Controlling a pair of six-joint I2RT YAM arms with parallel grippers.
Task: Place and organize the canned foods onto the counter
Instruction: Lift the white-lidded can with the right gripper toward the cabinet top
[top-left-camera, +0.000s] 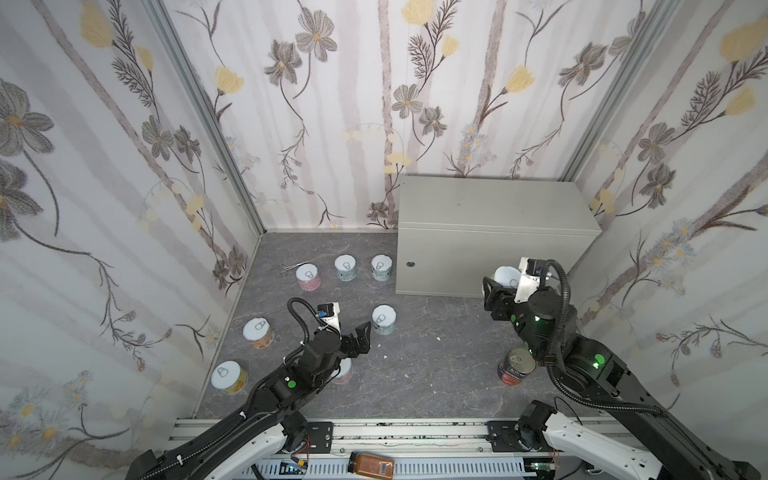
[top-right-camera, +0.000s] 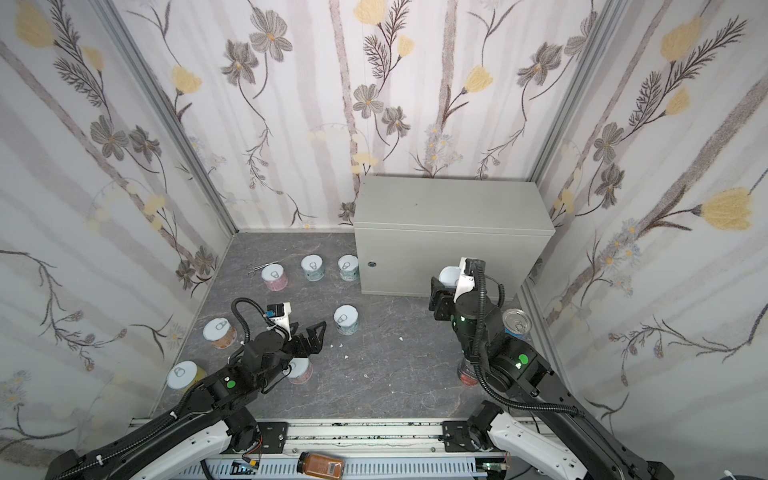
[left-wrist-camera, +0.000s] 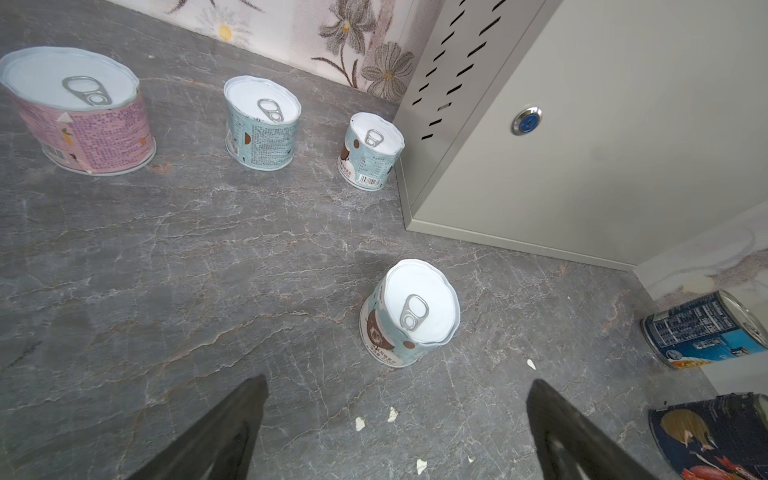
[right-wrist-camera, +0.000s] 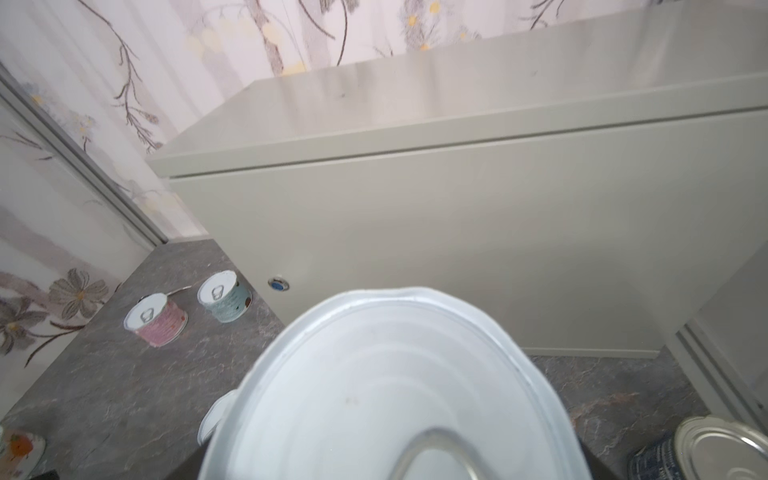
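Observation:
My right gripper (top-left-camera: 503, 286) is shut on a short white-lidded can (top-left-camera: 507, 275), held off the floor in front of the counter (top-left-camera: 490, 208). That lid (right-wrist-camera: 395, 395) fills the right wrist view and hides the jaws. The counter top (right-wrist-camera: 415, 95) is bare. My left gripper (top-left-camera: 367, 337) hangs open over the floor, and nothing lies between its fingers (left-wrist-camera: 249, 399). A short blue can (left-wrist-camera: 411, 311) stands just ahead of it. On the floor stand several more short cans: pink (top-left-camera: 308, 277), two blue (top-left-camera: 345, 267), orange (top-left-camera: 258, 332), yellow (top-left-camera: 227, 376). A tomato-labelled can (top-left-camera: 517, 365) and a blue-labelled one (top-right-camera: 516, 322) stand by my right arm.
Another pink can (top-left-camera: 343, 372) sits partly hidden under my left arm. Small metal scissors (top-left-camera: 293, 268) lie near the back wall. White paper scraps (left-wrist-camera: 376, 419) dot the floor. An amber jar (top-left-camera: 371, 464) lies on the front rail. Flowered walls close in three sides.

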